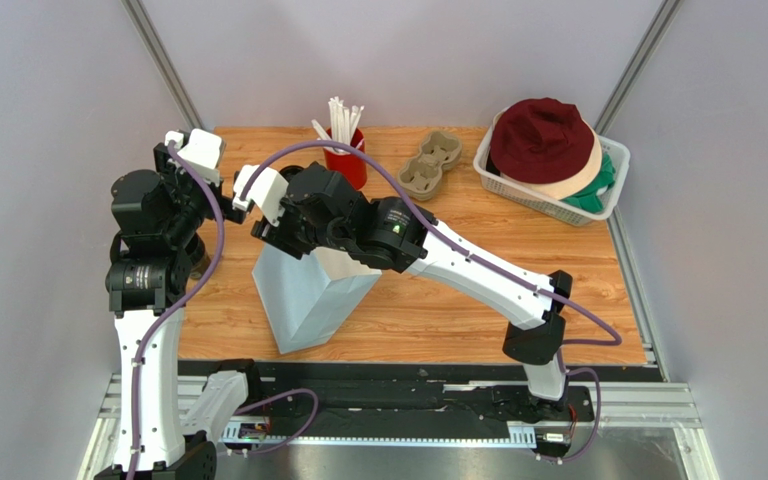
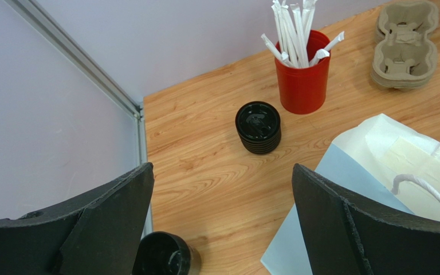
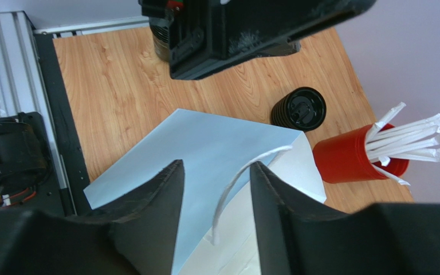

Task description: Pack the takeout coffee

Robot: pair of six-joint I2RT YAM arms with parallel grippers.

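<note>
Beneath the wide-open left jaws stands the takeout coffee; right jaws gape over the bag.

The left gripper hangs by the table's far left corner, jaws spread wide; the right arm stretches leftward, right gripper nearer level than upright, jaws partly apart.

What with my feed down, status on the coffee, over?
Left gripper jaws open. Right gripper jaws open astride handle of bag, blocking its mouth. Coffee cup on table, unbagged.

Black-lidded coffee cup (upright)
</note>
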